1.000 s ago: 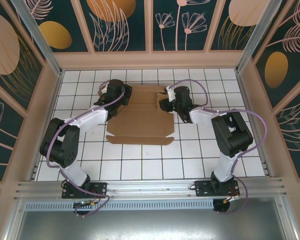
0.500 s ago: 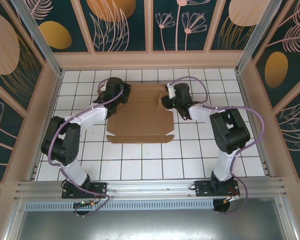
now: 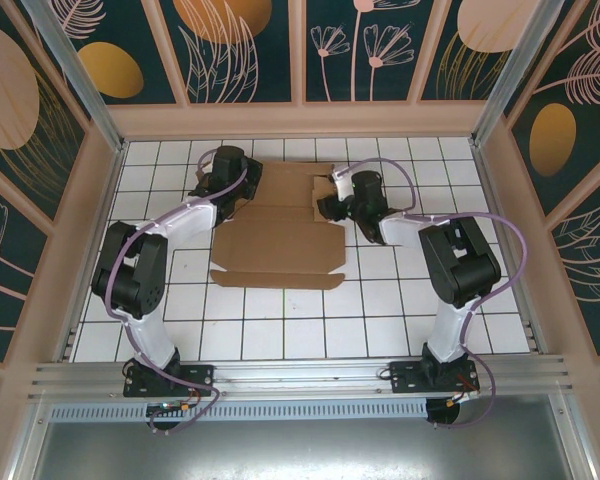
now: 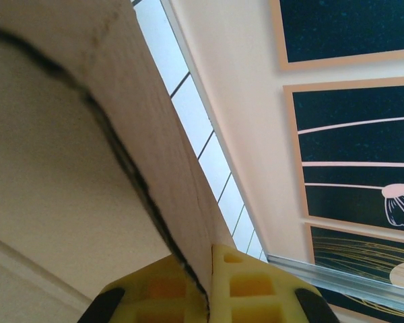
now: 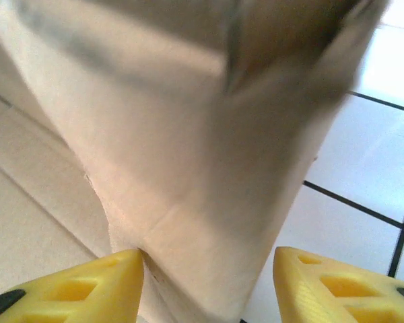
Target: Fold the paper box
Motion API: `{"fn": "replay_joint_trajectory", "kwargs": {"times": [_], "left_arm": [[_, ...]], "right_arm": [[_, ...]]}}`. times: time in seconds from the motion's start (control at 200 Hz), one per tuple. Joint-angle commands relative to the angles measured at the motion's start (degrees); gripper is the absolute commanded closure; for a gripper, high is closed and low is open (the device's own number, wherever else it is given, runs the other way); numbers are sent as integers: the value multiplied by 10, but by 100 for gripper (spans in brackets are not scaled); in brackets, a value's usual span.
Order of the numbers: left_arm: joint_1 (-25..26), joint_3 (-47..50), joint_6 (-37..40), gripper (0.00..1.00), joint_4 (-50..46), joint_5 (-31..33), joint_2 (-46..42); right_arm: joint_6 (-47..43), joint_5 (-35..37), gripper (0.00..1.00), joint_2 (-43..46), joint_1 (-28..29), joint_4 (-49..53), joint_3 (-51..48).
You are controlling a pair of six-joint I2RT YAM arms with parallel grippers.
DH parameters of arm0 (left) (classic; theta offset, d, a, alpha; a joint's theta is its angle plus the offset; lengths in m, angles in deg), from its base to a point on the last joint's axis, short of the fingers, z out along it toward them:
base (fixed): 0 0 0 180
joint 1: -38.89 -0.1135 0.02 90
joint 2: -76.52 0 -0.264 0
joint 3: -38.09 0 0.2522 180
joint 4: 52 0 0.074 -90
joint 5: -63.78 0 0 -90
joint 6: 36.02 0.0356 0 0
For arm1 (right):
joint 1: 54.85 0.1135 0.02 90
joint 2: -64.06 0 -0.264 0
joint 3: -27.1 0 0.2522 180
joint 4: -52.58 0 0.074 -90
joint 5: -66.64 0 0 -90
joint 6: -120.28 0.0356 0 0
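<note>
- The paper box (image 3: 280, 250) lay mostly flat on the white tiled table (image 3: 410, 310), with its near flap toward the robot and both grippers working at its far end.
- The left gripper (image 4: 200, 261) was pinched tight on a raised cardboard edge at the far left corner. A pull harder than the crease allowed would likely have crushed or torn the corrugated board there, or dragged the whole sheet along.
- The right gripper (image 5: 207, 259) stood with its fingers apart, straddling an upright flap at the far right. One finger touched the board and the other seemed just clear of it, though that view was blurred. With nothing clamped, the flap could have sprung back down or slipped out sideways.
- One side was gripped and the other loose, so the sheet could have twisted and the fold could have run off its score line.
- Nothing pinned the near part of the sheet, so any sideways push risked skidding it across the tiles and out of line with both grippers.
</note>
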Motion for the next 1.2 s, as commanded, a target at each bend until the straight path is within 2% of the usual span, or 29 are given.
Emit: {"fn": "replay_joint_trajectory", "kwargs": {"times": [0.0, 0.29, 0.475, 0.566, 0.671, 0.831, 0.916, 1.196], "left_arm": [[-1, 3, 23, 100, -91, -20, 29], [-3, -1, 16, 100, -75, -31, 39], [-3, -7, 10, 100, -74, -32, 41], [-3, -3, 6, 100, -68, -38, 36], [-3, 8, 6, 100, -54, -40, 21], [-3, 27, 6, 100, -39, -49, 2], [-3, 35, 5, 100, -36, -51, -5], [-3, 42, 26, 100, -59, -31, -32]], "right_arm": [[-37, -58, 44, 21, -16, -119, -39], [-29, -63, 40, -17, -16, -96, 8], [-7, -123, 47, -26, -22, -83, 18], [4, -93, 48, -37, -19, -55, 33], [-9, -21, 44, -51, -5, -3, 54], [-14, 66, 43, -62, 3, 38, 68], [-9, 91, 46, -66, 2, 56, 77], [6, 118, 72, -36, 1, 71, 72]]}}
